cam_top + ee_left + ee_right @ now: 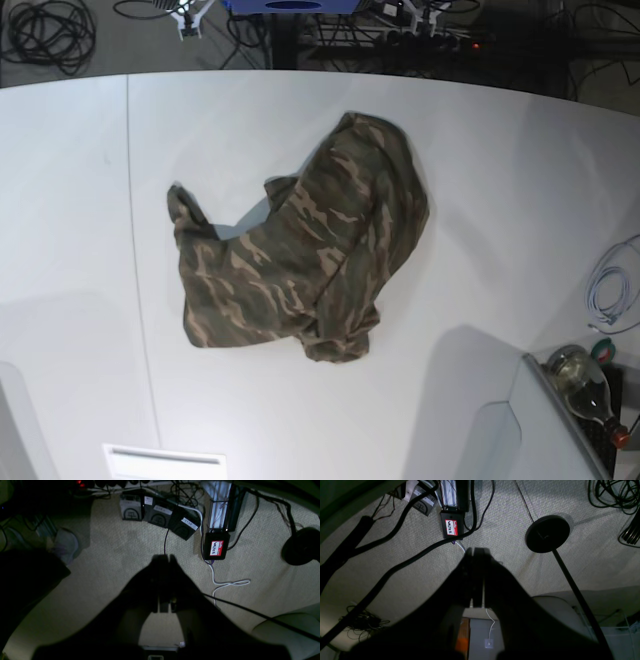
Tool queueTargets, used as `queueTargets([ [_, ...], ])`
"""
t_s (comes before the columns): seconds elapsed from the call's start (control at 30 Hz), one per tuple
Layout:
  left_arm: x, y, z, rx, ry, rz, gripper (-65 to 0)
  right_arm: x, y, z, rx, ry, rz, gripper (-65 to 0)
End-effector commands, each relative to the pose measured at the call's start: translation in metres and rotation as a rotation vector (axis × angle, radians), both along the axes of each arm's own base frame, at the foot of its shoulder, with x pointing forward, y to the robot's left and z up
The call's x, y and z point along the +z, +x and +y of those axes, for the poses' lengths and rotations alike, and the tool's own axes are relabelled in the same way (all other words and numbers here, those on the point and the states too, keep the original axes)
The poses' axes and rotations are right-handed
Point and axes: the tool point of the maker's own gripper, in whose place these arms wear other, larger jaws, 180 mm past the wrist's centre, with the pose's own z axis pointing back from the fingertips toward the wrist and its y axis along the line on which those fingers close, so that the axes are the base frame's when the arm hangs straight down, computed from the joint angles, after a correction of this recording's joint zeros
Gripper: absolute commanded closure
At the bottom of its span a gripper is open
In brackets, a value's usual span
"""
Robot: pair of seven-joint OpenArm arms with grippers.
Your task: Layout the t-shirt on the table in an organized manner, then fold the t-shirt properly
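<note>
One crumpled t-shirt (300, 255) lies mid-worktop (500, 180). Two grippers, left gripper (165, 558) and right gripper (477, 551), hang over carpet, each closed on nothing.

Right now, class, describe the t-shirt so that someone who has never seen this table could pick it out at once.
Start from the wide white table in the base view. Near its middle lies the t-shirt, a crumpled heap to the right of the thin dark seam. Its olive, brown and tan camouflage print sets it apart from the pale coiled cable at the right edge.
</note>
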Motion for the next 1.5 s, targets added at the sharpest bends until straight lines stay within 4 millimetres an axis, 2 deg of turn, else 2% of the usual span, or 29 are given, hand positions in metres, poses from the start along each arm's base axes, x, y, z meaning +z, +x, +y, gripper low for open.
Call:
queueTargets([
  [0.0,0.001,-0.002,0.004,-0.007,0.008,0.000,0.0,0.000,-0.002,-0.003,0.003,-0.008,0.001,0.0],
  [0.33,0.002,-0.003,0.013,-0.011,0.022,0.002,0.0,0.000,-0.002,-0.003,-0.005,-0.009,0.004,0.0],
  [0.4,0.002,-0.007,0.014,-0.011,0.023,0.008,0.0,0.001,-0.009,-0.002,-0.008,-0.008,0.016,0.0],
  [0.47,0.005,-0.020,0.025,-0.016,0.040,0.024,0.0,0.004,-0.034,0.003,-0.010,0.000,0.052,0.0],
  [0.57,0.011,-0.031,0.030,-0.034,0.044,-0.003,0.0,0.009,-0.052,0.004,-0.011,0.001,0.055,0.0],
  [0.67,0.026,-0.031,0.050,-0.062,0.070,-0.070,0.0,0.017,-0.064,0.003,-0.014,-0.002,0.022,0.0],
  [0.83,0.059,-0.039,0.069,-0.129,0.087,-0.150,0.0,0.035,-0.083,0.002,-0.017,-0.004,-0.013,0.0],
  [0.93,0.078,-0.043,0.074,-0.171,0.087,-0.185,0.0,0.047,-0.078,0.001,-0.021,-0.006,-0.068,0.0],
  [1.03,0.096,-0.037,0.074,-0.195,0.079,-0.234,0.0,0.058,-0.069,-0.010,-0.060,-0.036,-0.097,0.0],
  [1.17,0.122,-0.017,0.074,-0.107,0.046,-0.329,0.0,0.072,-0.064,-0.024,-0.112,-0.074,-0.102,0.0],
  [1.27,0.146,0.001,0.073,-0.078,0.013,-0.403,0.0,0.088,-0.056,-0.033,-0.128,-0.096,-0.155,0.0],
  [1.47,0.191,0.045,0.054,-0.098,-0.064,-0.549,0.0,0.119,-0.029,-0.041,-0.122,-0.113,-0.270,0.0],
])
